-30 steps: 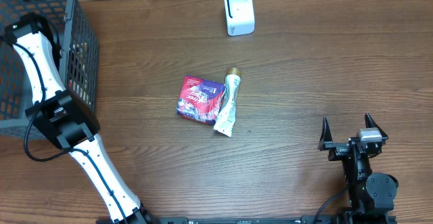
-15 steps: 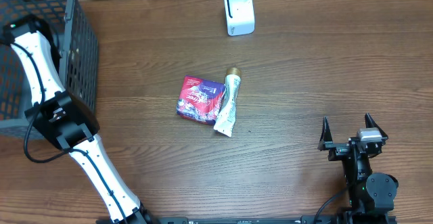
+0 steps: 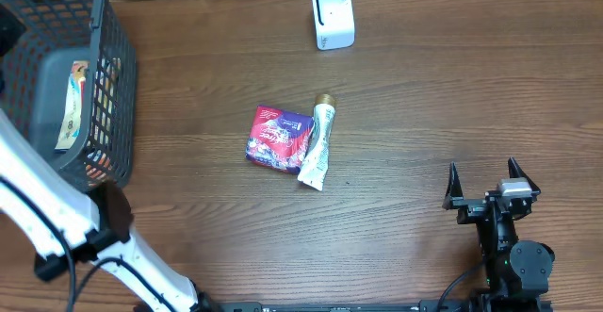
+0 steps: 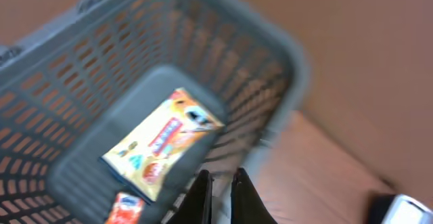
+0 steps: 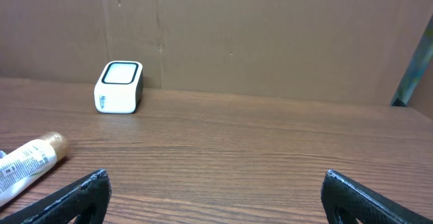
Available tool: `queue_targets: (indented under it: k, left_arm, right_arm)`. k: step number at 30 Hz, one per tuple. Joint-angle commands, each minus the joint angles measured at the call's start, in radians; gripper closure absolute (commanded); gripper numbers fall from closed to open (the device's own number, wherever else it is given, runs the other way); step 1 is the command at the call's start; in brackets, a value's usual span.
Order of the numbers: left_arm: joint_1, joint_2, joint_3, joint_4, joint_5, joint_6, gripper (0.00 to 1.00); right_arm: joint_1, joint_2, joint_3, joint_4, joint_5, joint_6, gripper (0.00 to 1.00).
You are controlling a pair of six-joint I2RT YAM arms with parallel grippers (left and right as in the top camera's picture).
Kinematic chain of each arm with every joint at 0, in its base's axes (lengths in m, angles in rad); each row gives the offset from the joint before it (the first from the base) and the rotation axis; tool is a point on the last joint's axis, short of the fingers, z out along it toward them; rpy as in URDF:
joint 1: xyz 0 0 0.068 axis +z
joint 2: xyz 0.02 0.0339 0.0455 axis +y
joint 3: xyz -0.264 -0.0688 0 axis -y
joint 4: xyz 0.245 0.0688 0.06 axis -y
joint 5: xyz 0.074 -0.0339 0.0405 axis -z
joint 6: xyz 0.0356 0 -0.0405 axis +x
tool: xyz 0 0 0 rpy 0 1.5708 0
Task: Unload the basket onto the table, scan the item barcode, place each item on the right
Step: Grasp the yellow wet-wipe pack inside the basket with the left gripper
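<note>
— Where do the items lie?

— In the middle of the table. A red and purple pouch lies flat, and a white tube with a gold cap lies along its right edge, touching it, cap pointing toward the far side. Neither arm touches them.

— And the scanner?

— The small white scanner stands upright near the far edge of the table, well apart from the pouch and tube. The right wrist camera sees it at the back left, with the tube's cap end low on the left.

— What about the right gripper?

— The right gripper sits low near the front right of the table, its fingers spread wide with nothing between them.

— And the left one?

— The left gripper is up above the grey basket at the far left corner. Its fingers are drawn close together, and I see nothing held between them. The view is blurred.

— Anything in the basket?

— A yellow packet lies flat on the bottom, and a red packet shows just beside it at the lower edge of the wrist view. The overhead camera also shows a packet lying in the basket.
</note>
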Motion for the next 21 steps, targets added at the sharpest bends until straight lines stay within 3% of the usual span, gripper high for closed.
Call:
queue_targets:
  k: [1, 3, 4, 6, 7, 9, 14, 21]
  left_arm:
    - [-0.052, -0.021, -0.005, -0.019, -0.050, -0.006, 0.96]
    - [-0.055, -0.014, -0.019, -0.019, -0.140, -0.021, 0.89]
    - [-0.043, -0.008, -0.046, -0.019, -0.141, -0.039, 0.68]
    - [-0.029, 0.001, -0.082, -0.016, -0.150, -0.048, 0.45]
    - [-0.018, 0.006, -0.123, -0.004, -0.177, -0.048, 0.21]
    - [-0.004, 0.016, -0.183, 0.024, -0.229, -0.048, 0.10]
    - [0.018, 0.056, -0.340, 0.142, -0.267, -0.047, 0.00]
    - [0.016, 0.153, -0.487, 0.276, -0.233, -0.025, 0.00]
  right_arm:
    - [0.005, -0.008, -0.010, 0.006, 0.002, 0.003, 0.00]
    - [0.005, -0.008, -0.010, 0.006, 0.002, 0.003, 0.00]
    - [0.005, -0.008, -0.010, 0.006, 0.002, 0.003, 0.00]
    - [0.005, -0.008, -0.010, 0.006, 0.002, 0.003, 0.00]
    - [0.005, -0.008, -0.010, 0.006, 0.002, 0.003, 0.00]
    - [0.005, -0.008, -0.010, 0.006, 0.002, 0.003, 0.00]
    - [0.005, -0.008, -0.010, 0.006, 0.002, 0.003, 0.00]
    - [0.005, -0.008, -0.010, 0.006, 0.002, 0.003, 0.00]
